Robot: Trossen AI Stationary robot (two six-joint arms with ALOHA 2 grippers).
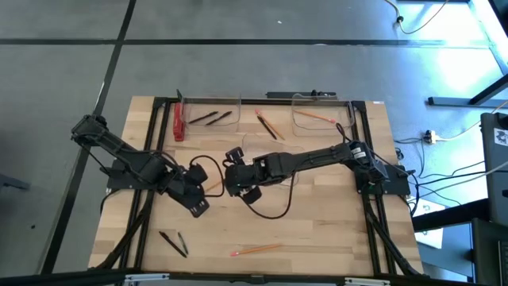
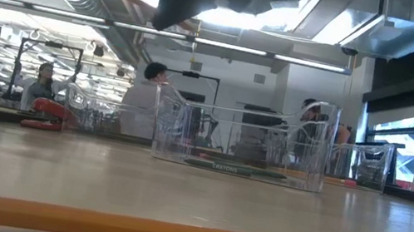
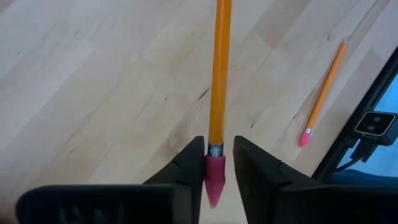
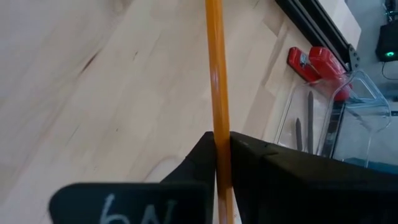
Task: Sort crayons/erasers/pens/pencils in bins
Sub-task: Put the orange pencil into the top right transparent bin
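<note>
Mid-table handover, both arms meeting just in front of the middle bin (image 1: 266,143). Left gripper (image 3: 214,163) released: fingers (image 3: 186,167) apart beside the pencil (image 3: 219,74), pink eraser end between them, small gaps either side. Right gripper (image 4: 222,152) clenched on the same pencil's orange shaft, fingers pressed to it. Pencil lifted off the wooden table (image 1: 317,230), spanning between the two grippers.

Behind-left of the middle bin: left bin (image 1: 210,111) with two pens (image 1: 213,117) inside; red stapler (image 1: 179,121) just beside it. Right bin (image 1: 321,115) holding one pencil, possibly more, hard to tell. Loose pencil and black pen near the middle bin. In front, near the table edge: another pencil (image 1: 255,249), two dark sticks (image 1: 175,241), likely pens.
</note>
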